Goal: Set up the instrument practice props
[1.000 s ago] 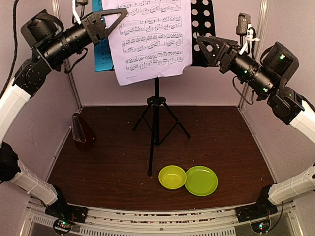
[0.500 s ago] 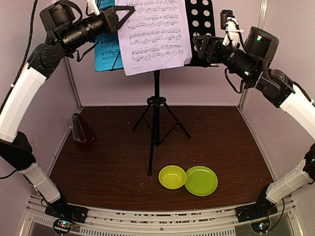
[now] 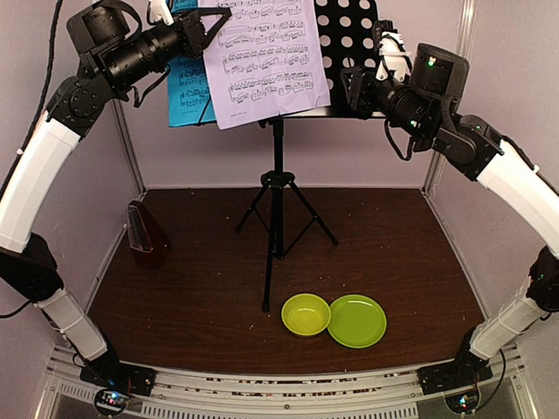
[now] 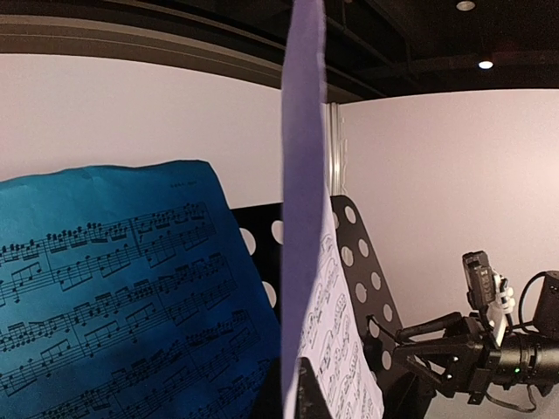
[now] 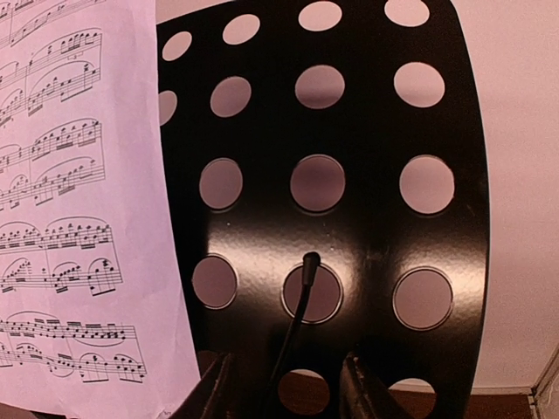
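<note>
The black tripod music stand point(image 3: 278, 201) stands mid-table, its perforated desk point(image 3: 349, 39) at the top. A blue sheet point(image 3: 183, 83) rests on the desk's left side. My left gripper point(image 3: 214, 22) is shut on the left edge of the pale lilac-white sheet point(image 3: 266, 57), holding it in front of the desk. In the left wrist view the lilac sheet point(image 4: 301, 175) is edge-on beside the blue sheet point(image 4: 113, 297). My right gripper point(image 3: 356, 87) is open at the desk's lower right; its fingers point(image 5: 362, 388) straddle a thin wire arm point(image 5: 297, 314). The brown metronome point(image 3: 144, 229) stands far left.
A yellow-green bowl point(image 3: 306, 314) and a green plate point(image 3: 356, 320) sit side by side near the front edge, right of the tripod's front leg. Pale walls enclose the table on the left, back and right.
My left arm rose slightly; my right arm came down a little. My left gripper carried the lilac sheet up and against the desk, then slightly left. My right gripper closed in on the desk's lower right.
</note>
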You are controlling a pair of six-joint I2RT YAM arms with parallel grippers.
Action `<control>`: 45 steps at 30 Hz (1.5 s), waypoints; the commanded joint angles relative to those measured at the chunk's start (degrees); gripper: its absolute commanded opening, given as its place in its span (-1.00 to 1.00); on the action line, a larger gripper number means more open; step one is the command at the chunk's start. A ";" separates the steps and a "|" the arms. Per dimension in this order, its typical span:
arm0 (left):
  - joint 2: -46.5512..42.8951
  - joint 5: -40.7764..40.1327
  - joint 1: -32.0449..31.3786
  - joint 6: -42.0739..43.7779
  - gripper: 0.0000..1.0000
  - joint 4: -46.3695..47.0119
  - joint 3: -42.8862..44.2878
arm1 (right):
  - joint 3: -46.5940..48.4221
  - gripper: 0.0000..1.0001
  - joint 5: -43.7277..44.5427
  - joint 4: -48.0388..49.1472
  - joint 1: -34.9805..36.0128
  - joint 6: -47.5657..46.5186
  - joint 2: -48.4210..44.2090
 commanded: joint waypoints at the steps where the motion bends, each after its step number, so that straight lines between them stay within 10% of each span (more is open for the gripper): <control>1: 0.18 -0.77 0.56 1.56 -1.00 2.88 1.40 | 2.04 -0.32 1.81 0.53 -0.25 -1.21 0.48; 15: 1.27 -2.99 0.72 2.27 -1.00 3.16 1.29 | -4.43 -1.00 1.20 6.13 -0.24 -1.78 -2.52; 45: 12.57 12.89 0.99 12.00 -1.00 16.10 8.49 | -21.55 -1.00 -15.75 34.71 -0.34 -6.22 -7.25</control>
